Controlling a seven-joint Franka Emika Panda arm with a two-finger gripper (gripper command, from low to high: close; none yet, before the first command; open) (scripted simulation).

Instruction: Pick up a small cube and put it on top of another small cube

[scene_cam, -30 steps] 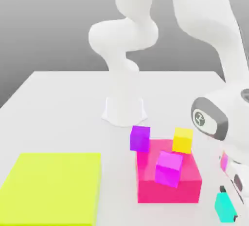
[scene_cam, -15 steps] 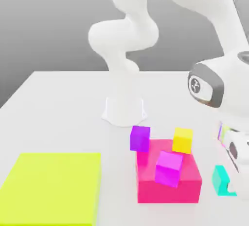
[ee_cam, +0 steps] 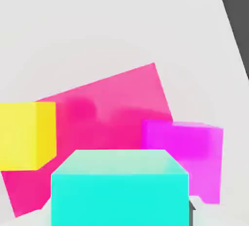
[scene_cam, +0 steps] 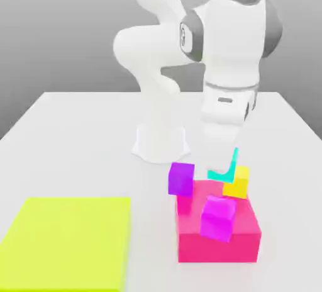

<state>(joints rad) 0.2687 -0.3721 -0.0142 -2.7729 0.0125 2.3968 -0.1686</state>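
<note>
My gripper (scene_cam: 223, 165) is shut on the small teal cube (scene_cam: 221, 174), which hangs in the air over the back of the big pink block (scene_cam: 217, 241). The hand covers most of the cube in the exterior view. In the hand view the teal cube (ee_cam: 119, 188) sits close in front of the camera. The small yellow cube (scene_cam: 239, 185) rests on the pink block's back corner at the exterior view's right, just below and beside the teal cube. In the hand view the yellow cube (ee_cam: 24, 135) lies off to one side of the teal one, not straight under it.
A magenta cube (scene_cam: 218, 216) lies tilted on the pink block's front. A purple cube (scene_cam: 182, 179) stands at its back corner toward the exterior view's left. A large flat yellow-green square (scene_cam: 66, 240) lies at the front left. The robot base (scene_cam: 161, 141) stands behind the blocks.
The gripper closed on the teal cube at the front of the exterior view's right, lifted it off the table, and swung up and left to hang over the pink block by the yellow cube.
</note>
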